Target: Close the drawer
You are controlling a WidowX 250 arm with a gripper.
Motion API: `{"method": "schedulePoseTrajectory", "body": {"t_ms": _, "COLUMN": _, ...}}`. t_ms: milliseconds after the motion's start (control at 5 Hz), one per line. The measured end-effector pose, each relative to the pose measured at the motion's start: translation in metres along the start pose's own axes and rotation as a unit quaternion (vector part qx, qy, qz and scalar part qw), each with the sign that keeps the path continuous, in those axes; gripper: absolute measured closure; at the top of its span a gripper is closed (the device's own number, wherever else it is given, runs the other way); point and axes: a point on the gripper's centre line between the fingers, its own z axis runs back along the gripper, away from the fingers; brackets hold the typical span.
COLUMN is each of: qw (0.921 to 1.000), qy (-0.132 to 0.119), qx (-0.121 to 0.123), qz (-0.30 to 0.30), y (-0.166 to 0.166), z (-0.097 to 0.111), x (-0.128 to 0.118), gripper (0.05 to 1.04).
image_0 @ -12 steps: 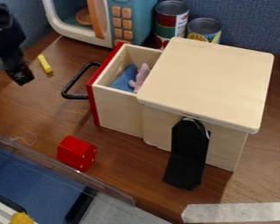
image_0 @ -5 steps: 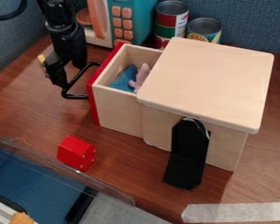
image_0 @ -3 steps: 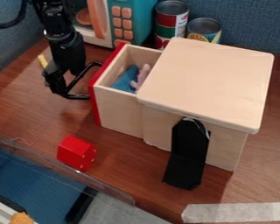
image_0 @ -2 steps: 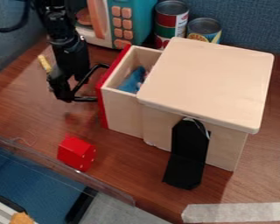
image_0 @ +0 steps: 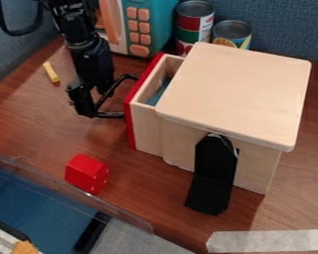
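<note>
The black gripper is low at the upper left, against the outer left side of the drawer's black handle. The wooden drawer has a red front and stands partly out of the left side of the light wooden box. Blue cloth shows inside the drawer, partly hidden under the box's top.
A red block lies in front of the drawer, and a yellow stick left of the arm. The toy microwave and cans stand behind. A black flap hangs on the box's front.
The gripper has come down from the upper left to the handle, then moved right. The drawer has slid right, further into the box, and the pink toy inside is now out of sight.
</note>
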Motion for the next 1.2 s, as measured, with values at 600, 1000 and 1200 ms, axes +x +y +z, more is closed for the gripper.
{"method": "schedulePoseTrajectory", "body": {"t_ms": 600, "qw": 0.9995, "qy": -0.02, "qx": -0.003, "qz": -0.025, "y": 0.015, "z": 0.001, "x": 0.052, "gripper": 0.082}}
{"method": "schedulePoseTrajectory", "body": {"t_ms": 1000, "qw": 0.999, "qy": -0.043, "qx": -0.01, "qz": -0.006, "y": 0.014, "z": 0.007, "x": 0.041, "gripper": 0.083}}
{"method": "schedulePoseTrajectory", "body": {"t_ms": 1200, "qw": 0.9938, "qy": -0.034, "qx": 0.017, "qz": 0.105, "y": 0.021, "z": 0.022, "x": -0.008, "gripper": 0.083}}
